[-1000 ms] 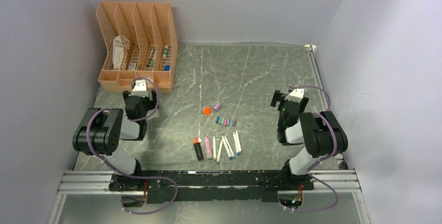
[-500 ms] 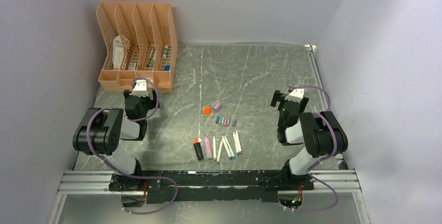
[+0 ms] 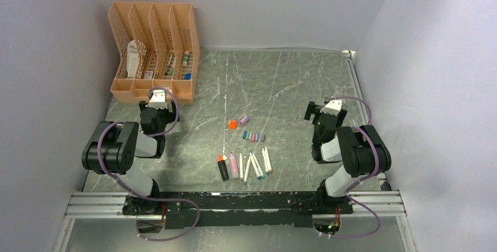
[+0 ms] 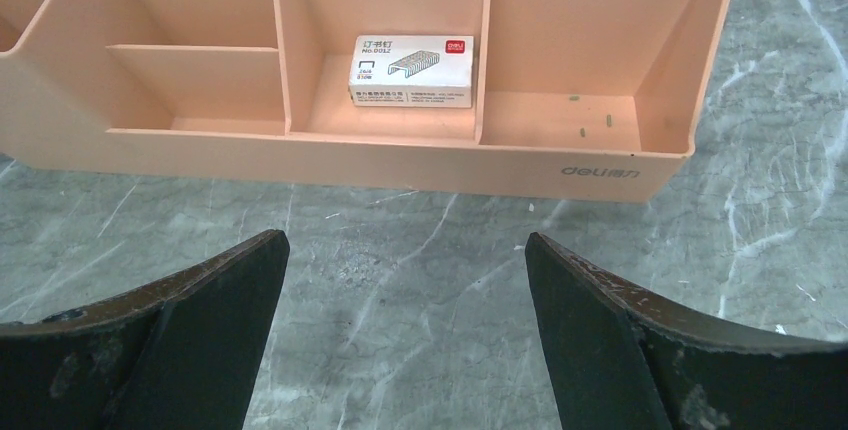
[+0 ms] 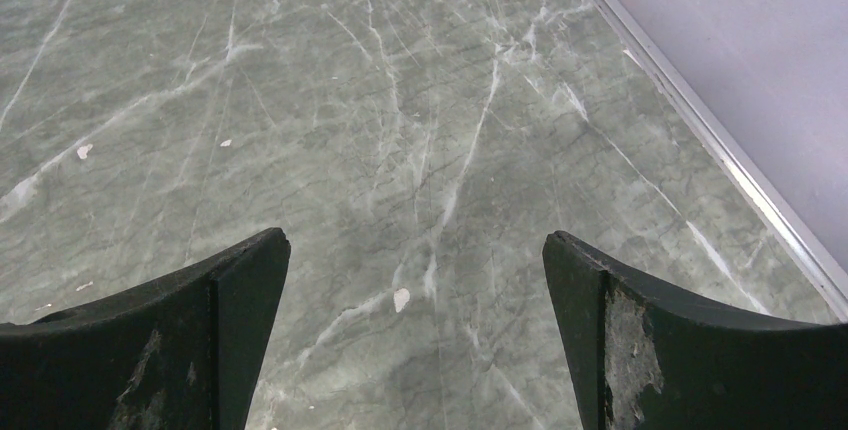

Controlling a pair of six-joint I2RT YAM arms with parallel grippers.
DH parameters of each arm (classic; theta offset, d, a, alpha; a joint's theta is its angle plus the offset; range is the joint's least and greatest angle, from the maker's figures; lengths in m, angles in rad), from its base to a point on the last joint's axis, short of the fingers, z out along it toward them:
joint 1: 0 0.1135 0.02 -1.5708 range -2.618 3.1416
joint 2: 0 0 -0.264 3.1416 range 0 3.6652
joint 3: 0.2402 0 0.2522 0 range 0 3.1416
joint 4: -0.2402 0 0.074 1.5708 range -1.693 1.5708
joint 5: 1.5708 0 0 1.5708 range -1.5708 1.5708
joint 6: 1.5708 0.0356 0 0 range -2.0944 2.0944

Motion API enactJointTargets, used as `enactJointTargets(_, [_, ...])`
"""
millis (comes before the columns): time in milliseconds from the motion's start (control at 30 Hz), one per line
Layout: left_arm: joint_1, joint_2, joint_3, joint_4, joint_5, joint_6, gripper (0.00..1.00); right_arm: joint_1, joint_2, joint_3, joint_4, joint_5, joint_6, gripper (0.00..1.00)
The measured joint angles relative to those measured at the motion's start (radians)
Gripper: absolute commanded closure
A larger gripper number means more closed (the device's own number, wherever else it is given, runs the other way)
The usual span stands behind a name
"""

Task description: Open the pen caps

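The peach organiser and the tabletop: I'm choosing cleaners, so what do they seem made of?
The peach compartmented desk organiser looks like moulded plastic, smooth and matte: uniform colour, thin seamless walls. The grey-green veined tabletop looks like marble or marble-print laminate, faintly glossy; which, I cannot tell.
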Motion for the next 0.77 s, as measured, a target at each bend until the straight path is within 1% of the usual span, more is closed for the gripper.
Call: enactJointTargets(767, [-0.002, 0.000, 0.000, 0.000, 0.000, 0.000, 0.01, 0.000, 0.005, 0.008, -0.008, -0.011, 0.000, 0.00])
